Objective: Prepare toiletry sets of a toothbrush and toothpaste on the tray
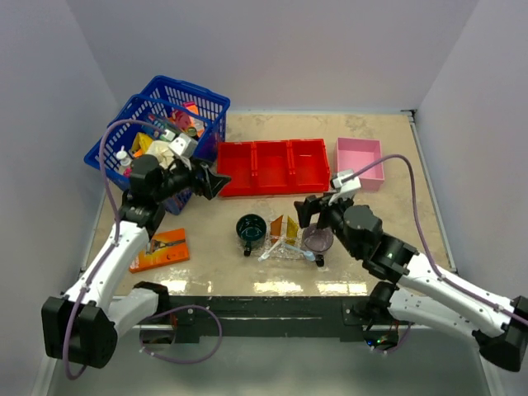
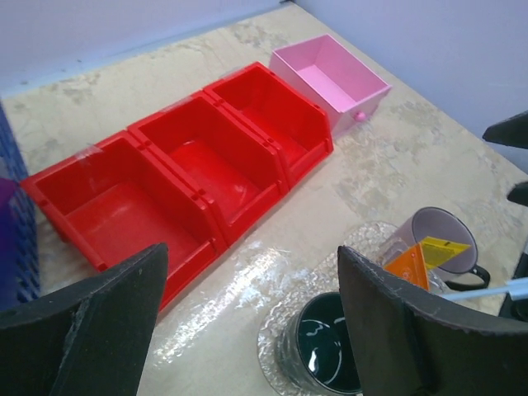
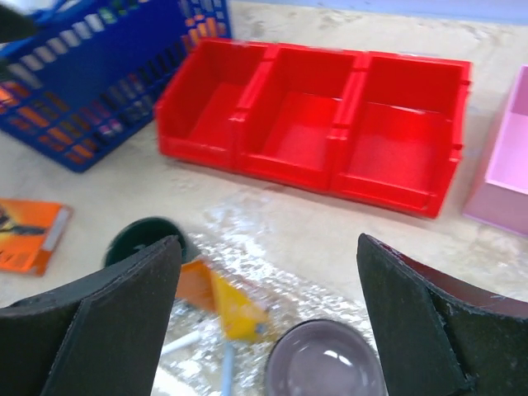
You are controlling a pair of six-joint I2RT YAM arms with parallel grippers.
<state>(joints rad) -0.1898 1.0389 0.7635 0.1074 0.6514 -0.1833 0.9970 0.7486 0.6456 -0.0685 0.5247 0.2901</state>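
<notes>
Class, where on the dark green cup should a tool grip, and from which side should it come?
The dark green cup stands upright, mouth open: probably pinch its left rim wall from above, away from the orange tube.

You see the clear, bumpy oval tray (image 3: 276, 252) lying flat; on it the orange tube (image 3: 196, 285) and yellow-orange tube (image 3: 238, 304) lie side by side, with one white and one light blue toothbrush just beside them.

The tray (image 3: 256, 239) is clear plastic with a bumpy, glittering surface. The red bin (image 3: 247, 153) is smooth, glossy plastic, and the blue basket (image 3: 91, 91) is latticed plastic. The table (image 2: 388, 165) has a marbled, stone-like top with a shine, and the dark green cup (image 2: 326, 355) is glossy.
</notes>
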